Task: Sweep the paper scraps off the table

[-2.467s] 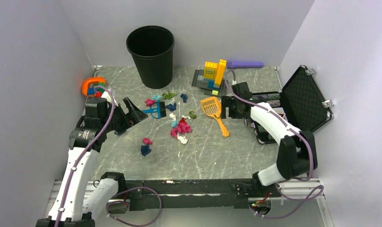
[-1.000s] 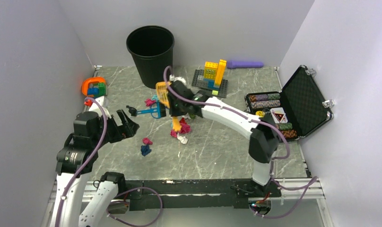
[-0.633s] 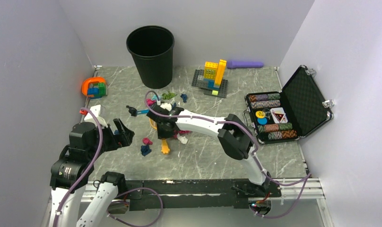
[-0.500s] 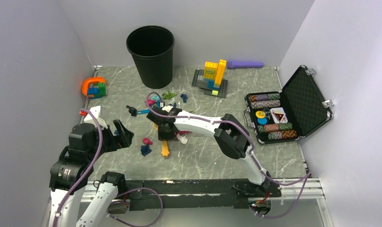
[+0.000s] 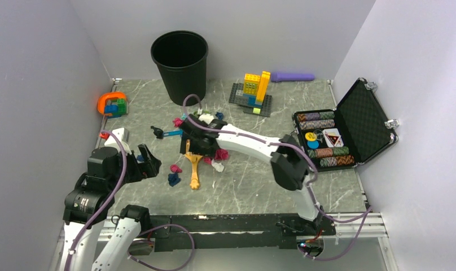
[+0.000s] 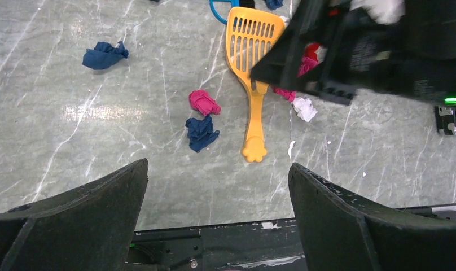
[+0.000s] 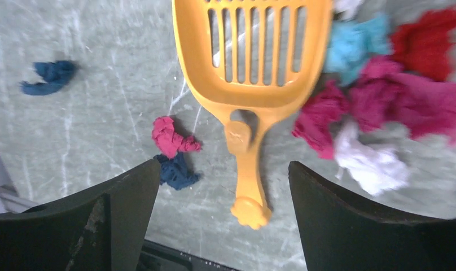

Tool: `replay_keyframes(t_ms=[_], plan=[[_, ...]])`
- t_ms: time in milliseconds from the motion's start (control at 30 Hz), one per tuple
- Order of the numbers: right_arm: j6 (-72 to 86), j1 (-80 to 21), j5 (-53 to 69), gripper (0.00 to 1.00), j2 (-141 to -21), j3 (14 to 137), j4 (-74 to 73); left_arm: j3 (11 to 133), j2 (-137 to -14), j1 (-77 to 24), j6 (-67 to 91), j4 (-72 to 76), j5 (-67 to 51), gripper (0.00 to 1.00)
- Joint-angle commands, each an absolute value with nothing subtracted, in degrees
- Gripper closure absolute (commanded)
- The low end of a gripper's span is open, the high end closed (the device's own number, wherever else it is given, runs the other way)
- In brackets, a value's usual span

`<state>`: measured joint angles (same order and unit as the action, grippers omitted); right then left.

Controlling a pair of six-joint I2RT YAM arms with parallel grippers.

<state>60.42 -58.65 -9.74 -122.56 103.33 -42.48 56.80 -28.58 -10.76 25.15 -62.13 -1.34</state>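
Paper scraps (image 5: pixel 219 153) bunched in the middle of the table (image 5: pixel 254 186), orange slotted scoop (image 5: pixel 193 166) lying flat among them, right gripper (image 7: pixel 224 166) above it with fingers apart, left gripper (image 6: pixel 217 166) spread wide near the left edge, black bin (image 5: pixel 179 65) at far edge, open case (image 5: pixel 361 121) of poker chips (image 5: pixel 321 152) at right edge

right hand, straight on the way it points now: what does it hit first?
Probably the orange scoop: its handle lies on the table in line with the gap between the spread fingers of the right hand. Depth unclear.
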Motion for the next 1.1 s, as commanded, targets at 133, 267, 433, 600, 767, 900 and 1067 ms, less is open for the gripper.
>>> replay_keyframes(t_ms=[133, 267, 433, 600, 767, 900, 1067], plan=[[55.62, -51.04, -17.14, 0.13, -98.81, 92.76, -43.07, 53.59, -31.08, -10.99, 27.78, -56.38, -3.43, 0.02], [56.46, -47.38, -17.73, 0.13, -88.94, 84.77, -43.18, 47.94, -32.57, -11.72, 30.18, -49.2, -5.87, 0.01], [55.34, -44.52, -16.69, 0.14, -80.56, 77.89, -41.85, 41.53, -36.24, -18.38, 32.24, -40.51, -0.29, 0.01], [53.1, -43.89, -16.46, 0.14, -79.62, 78.44, -44.14, 38.5, -43.58, -33.32, 37.35, -32.58, 12.89, 0.02], [51.9, -43.59, -16.03, 0.14, -78.91, 78.12, -42.95, 38.3, -52.56, -42.69, 41.08, -30.32, 22.17, 0.07], [51.68, -43.46, -15.59, 0.14, -78.22, 77.93, -43.73, 35.05, -55.75, -46.28, 42.45, -23.17, 24.13, 0.13], [51.39, -43.4, -15.6, 0.14, -76.02, 77.08, -45.5, 32.94, -61.44, -46.62, 43.94, -16.03, 24.64, 0.16]])
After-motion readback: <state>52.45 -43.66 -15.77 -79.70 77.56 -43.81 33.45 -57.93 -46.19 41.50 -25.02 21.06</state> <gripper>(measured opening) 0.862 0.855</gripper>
